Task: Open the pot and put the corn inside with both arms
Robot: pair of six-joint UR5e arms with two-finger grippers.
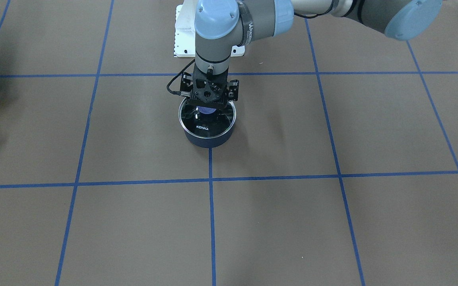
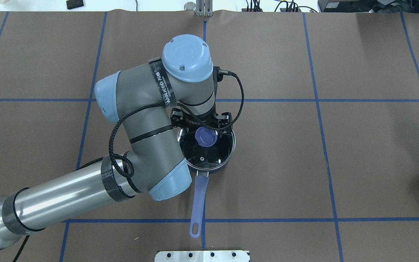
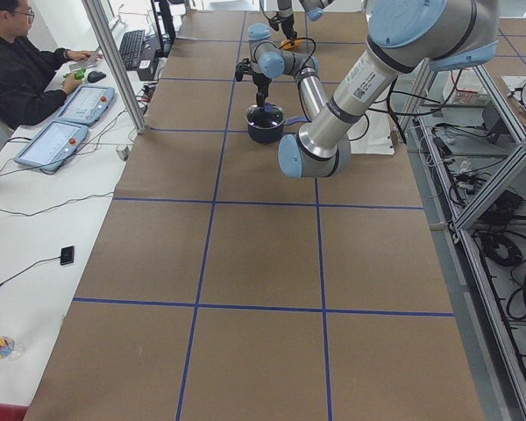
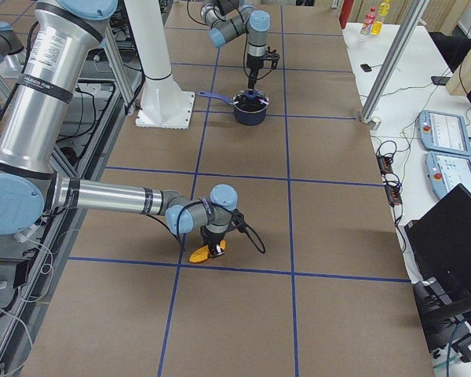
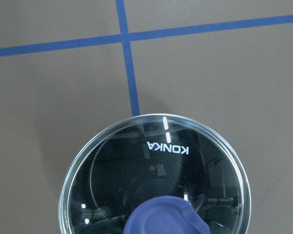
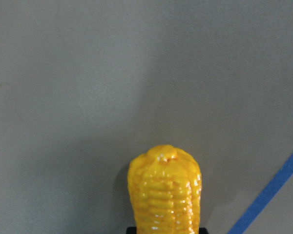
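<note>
The navy pot (image 1: pixel 209 140) stands mid-table, its lavender handle (image 2: pixel 198 196) pointing toward the robot. The glass lid (image 1: pixel 209 128) marked KONKA rests on it and fills the lower middle of the left wrist view (image 5: pixel 156 165). My left gripper (image 1: pixel 208 112) is lowered over the lid. Its jaws stand spread on either side of the lavender knob (image 2: pixel 206 137), apparently open. The yellow corn (image 4: pixel 204 253) lies on the table far to my right and also shows in the right wrist view (image 6: pixel 165 190). My right gripper (image 4: pixel 214 248) is down over it. I cannot tell whether it grips.
Blue tape lines (image 1: pixel 211 222) divide the brown table cover into squares. A white mounting plate (image 2: pixel 202 255) sits at the robot's base. An operator (image 3: pixel 17 70) sits at a side desk with tablets, off the table.
</note>
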